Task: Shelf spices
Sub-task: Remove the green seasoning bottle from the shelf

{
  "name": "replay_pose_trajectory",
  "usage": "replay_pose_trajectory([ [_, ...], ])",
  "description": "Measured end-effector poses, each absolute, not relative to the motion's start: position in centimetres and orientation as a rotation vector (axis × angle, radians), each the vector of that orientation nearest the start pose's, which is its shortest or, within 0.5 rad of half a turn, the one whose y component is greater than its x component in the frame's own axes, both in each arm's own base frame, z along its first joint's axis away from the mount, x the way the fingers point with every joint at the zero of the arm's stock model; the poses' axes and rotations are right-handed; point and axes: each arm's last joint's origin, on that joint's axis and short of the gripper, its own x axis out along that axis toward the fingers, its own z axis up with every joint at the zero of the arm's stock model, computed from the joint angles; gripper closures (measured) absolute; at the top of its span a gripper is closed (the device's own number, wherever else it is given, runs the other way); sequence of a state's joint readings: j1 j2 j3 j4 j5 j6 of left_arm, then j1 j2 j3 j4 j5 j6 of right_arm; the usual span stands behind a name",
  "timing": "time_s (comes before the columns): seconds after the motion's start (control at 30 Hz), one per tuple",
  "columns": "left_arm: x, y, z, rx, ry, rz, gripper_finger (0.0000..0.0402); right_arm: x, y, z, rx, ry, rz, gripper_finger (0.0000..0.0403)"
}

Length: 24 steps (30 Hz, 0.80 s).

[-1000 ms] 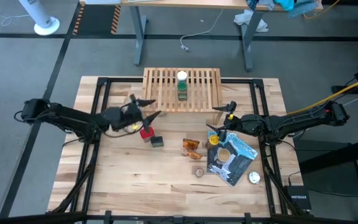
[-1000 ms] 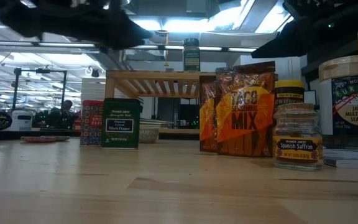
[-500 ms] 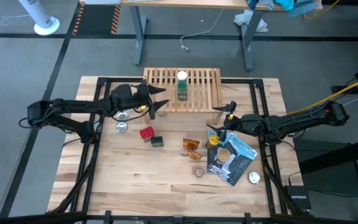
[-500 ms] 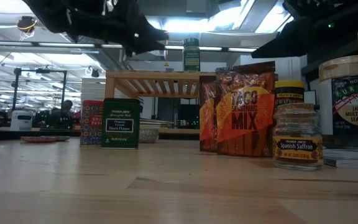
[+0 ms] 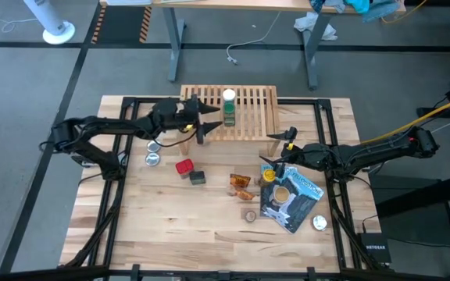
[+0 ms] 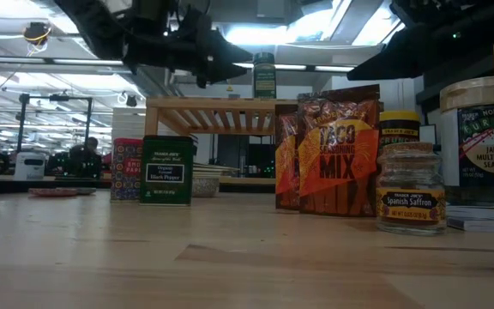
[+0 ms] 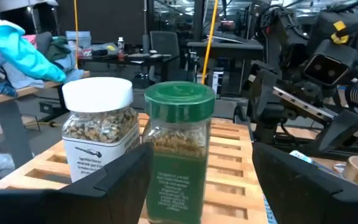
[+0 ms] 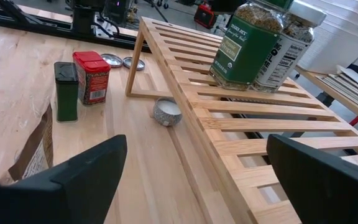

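Pale wood slats form the shelf (image 5: 229, 112) at the counter's (image 5: 209, 226) far edge, where a green-capped jar (image 7: 178, 149) and a white-capped jar (image 7: 98, 140) stand touching, their lower parts cut off in the left wrist view. The left pincer (image 5: 202, 127) hovers beside them, fingers apart and empty. The right pincer (image 5: 276, 148) waits spread wide near the glossy pouch (image 5: 291, 196). Red tin (image 5: 184, 166), dark tin (image 5: 198, 177) and orange packets (image 5: 241, 186) sit on the counter.

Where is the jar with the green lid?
The green-lidded jar stands on the wooden shelf at the table's far side, right beside the white-lidded jar.
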<state>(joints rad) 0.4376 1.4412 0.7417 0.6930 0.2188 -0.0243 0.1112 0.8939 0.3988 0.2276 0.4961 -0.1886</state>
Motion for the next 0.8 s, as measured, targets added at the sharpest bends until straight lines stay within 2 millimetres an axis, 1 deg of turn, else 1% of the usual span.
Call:
replay_pose_trajectory([
  [0.23, 28.49, 13.01, 24.98, -0.032, 0.014, 0.231, 0.0049, 18.9, 0.72, 22.11, -0.265, 0.293, -0.358, 0.001],
  [0.4, 28.4, 13.21, 24.96, -0.035, 0.015, 0.238, 0.0012, 18.9, 0.72, 22.11, -0.265, 0.293, -0.358, 0.001],
  [0.5, 28.44, 13.19, 24.9, -0.035, 0.016, 0.23, 0.0003, 18.9, 0.72, 22.1, -0.266, 0.293, -0.358, 0.001],
  [0.8, 28.48, 13.17, 24.84, -0.039, 0.019, 0.225, 0.0002, 18.9, 0.72, 22.1, -0.266, 0.293, -0.358, 0.001],
])
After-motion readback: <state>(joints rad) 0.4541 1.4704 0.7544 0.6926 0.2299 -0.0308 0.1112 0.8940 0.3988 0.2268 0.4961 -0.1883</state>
